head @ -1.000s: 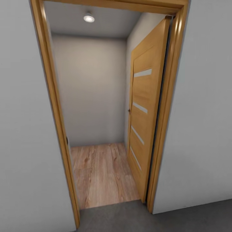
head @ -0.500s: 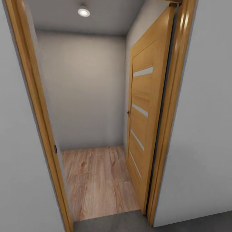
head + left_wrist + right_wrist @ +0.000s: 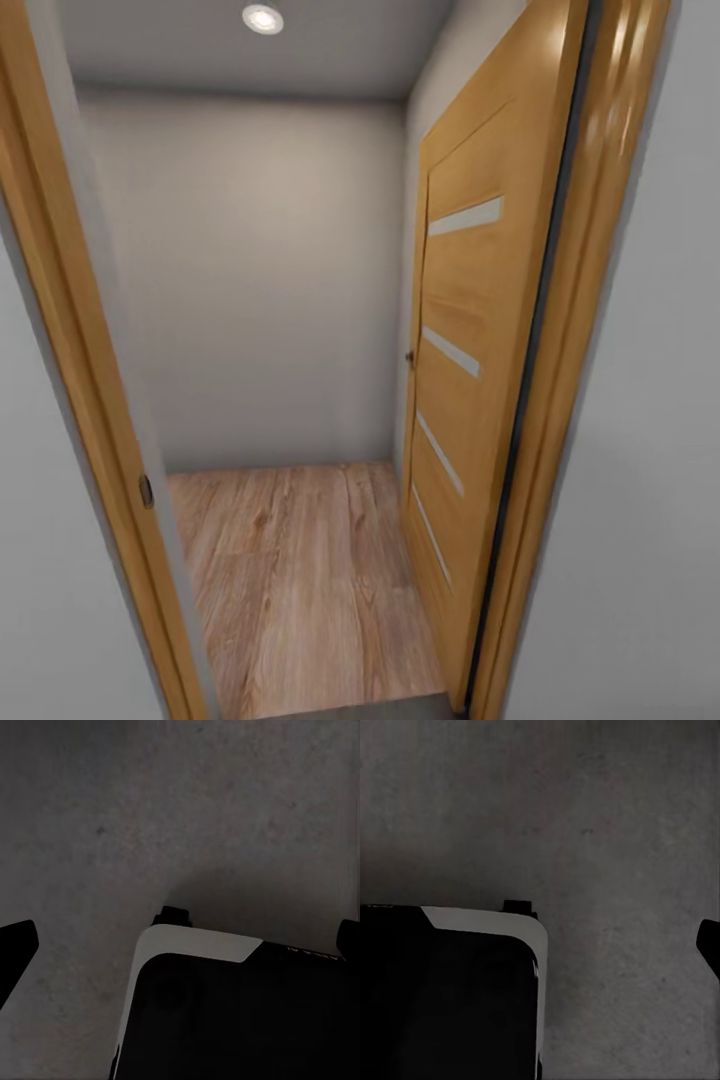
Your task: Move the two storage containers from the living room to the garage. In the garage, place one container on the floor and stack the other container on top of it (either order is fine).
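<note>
Tools empty, robot at doorway

Tool spread can't be judged; wrist views show dark concrete floor and robot base. Ahead: open wooden door, wood plank floor. Containers unseen. Transit leg, likely fetching; next, drive through squarely.

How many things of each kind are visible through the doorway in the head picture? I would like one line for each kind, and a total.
Wooden door, open: 1
Wooden door frame: 1
Pale strips on the door: 4
Ceiling spotlight: 1
Wood plank floor: 1
Total: 8
</note>
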{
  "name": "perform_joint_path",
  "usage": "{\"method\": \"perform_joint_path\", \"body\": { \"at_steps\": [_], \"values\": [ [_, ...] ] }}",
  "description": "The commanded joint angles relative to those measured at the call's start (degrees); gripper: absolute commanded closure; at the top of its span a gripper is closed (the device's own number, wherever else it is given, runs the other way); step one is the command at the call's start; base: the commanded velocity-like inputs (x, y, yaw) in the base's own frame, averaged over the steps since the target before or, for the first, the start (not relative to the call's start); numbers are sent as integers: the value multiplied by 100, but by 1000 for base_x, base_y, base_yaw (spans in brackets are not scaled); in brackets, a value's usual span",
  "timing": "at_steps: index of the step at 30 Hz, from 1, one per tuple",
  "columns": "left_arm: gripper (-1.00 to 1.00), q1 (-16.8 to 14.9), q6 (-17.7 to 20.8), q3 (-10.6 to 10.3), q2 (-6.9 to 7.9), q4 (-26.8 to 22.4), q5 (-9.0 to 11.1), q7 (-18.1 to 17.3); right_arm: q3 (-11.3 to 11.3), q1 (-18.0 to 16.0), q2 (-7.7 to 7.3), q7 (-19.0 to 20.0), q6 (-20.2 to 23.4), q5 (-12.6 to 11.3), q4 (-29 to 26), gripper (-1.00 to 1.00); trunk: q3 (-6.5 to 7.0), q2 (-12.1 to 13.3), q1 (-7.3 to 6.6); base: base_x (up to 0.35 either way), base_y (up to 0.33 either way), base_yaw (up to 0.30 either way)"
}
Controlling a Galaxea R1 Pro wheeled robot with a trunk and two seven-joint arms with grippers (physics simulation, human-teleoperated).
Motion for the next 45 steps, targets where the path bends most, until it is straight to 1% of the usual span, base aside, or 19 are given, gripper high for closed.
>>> {"method": "perform_joint_path", "body": {
  "at_steps": [1, 26, 37, 45],
  "values": [
    [-100, -6, -16, -49, -1, 4, 50, 12, 48, -7, 1, 8, -34, -54, 17, -100, -9, -6, 4, 322, -94, 257],
    [-100, -6, -53, -49, -2, 4, 50, 13, 39, -7, 1, 9, -26, -57, 17, -100, -9, -6, 4, 322, -94, 266],
    [-100, -6, -71, -49, -10, 4, 44, 11, 56, -7, -14, 6, -26, -32, 17, -100, -9, -6, 4, 297, -47, 22],
    [-100, -6, -72, -49, -10, 3, 39, 11, 79, -7, -24, 8, -10, -12, 17, -100, -9, -6, 4, 76, -1, 0]
  ]
}}
